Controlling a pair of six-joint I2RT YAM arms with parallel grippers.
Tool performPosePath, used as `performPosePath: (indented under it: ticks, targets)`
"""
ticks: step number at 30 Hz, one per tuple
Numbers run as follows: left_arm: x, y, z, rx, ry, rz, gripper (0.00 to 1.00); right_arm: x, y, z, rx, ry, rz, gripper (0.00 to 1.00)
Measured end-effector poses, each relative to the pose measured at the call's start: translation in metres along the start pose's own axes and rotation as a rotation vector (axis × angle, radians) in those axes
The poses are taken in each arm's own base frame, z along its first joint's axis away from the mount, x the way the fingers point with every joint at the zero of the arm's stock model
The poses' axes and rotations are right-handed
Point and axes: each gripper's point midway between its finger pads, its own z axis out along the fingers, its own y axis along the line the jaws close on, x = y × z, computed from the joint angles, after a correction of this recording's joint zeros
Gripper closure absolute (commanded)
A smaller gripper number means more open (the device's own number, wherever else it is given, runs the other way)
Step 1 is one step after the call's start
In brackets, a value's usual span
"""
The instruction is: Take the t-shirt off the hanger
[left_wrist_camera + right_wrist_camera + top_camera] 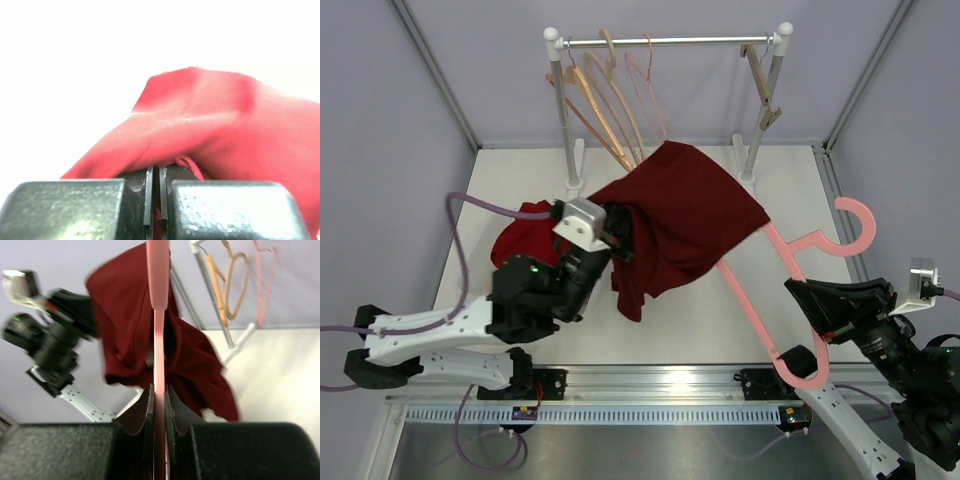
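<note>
A dark red t-shirt (685, 215) hangs over one end of a pink plastic hanger (790, 260) held above the table. My right gripper (817, 337) is shut on the hanger's shoulder bar; the right wrist view shows the bar (159, 365) running up between the jaws into the shirt (130, 325). My left gripper (618, 232) is shut on the shirt's left edge. In the left wrist view the red cloth (210, 125) fills part of the frame above the closed jaws, with a hem pinched between them.
A second red garment (525, 235) lies crumpled on the table at left, behind my left arm. A clothes rail (665, 42) at the back carries several wooden and pink hangers (610, 100). Walls enclose the table on three sides.
</note>
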Motion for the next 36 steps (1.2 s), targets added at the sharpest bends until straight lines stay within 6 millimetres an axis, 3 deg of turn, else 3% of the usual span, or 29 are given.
performPosePath:
  ticks: [6, 9, 13, 17, 22, 27, 31, 36]
  targets:
    - [-0.084, 0.045, -0.012, -0.026, -0.042, -0.045, 1.0, 0.023, -0.025, -0.008, 0.085, 0.04, -0.012, 1.0]
    - [-0.117, 0.074, -0.015, -0.086, -0.062, -0.025, 1.0, 0.046, -0.031, -0.007, 0.074, 0.113, -0.01, 1.0]
    - [-0.145, 0.109, -0.024, -0.171, -0.069, 0.012, 1.0, 0.073, -0.039, -0.008, 0.073, 0.214, 0.005, 1.0]
    - [-0.153, 0.14, -0.043, -0.239, -0.076, 0.034, 1.0, 0.075, -0.041, -0.013, 0.081, 0.214, -0.005, 1.0]
    - [-0.128, 0.173, -0.074, -0.332, -0.07, 0.081, 1.0, 0.072, -0.038, -0.015, 0.07, 0.205, -0.015, 1.0]
    - [-0.09, 0.186, -0.076, -0.424, -0.036, 0.169, 1.0, 0.072, -0.036, -0.008, 0.056, 0.216, -0.014, 1.0]
    - [-0.035, 0.219, -0.068, -0.542, 0.045, 0.259, 1.0, 0.073, -0.033, -0.001, 0.036, 0.23, -0.013, 1.0]
    - [0.051, 0.271, -0.083, -0.672, 0.182, 0.202, 1.0, 0.074, -0.036, 0.006, 0.047, 0.253, -0.023, 1.0]
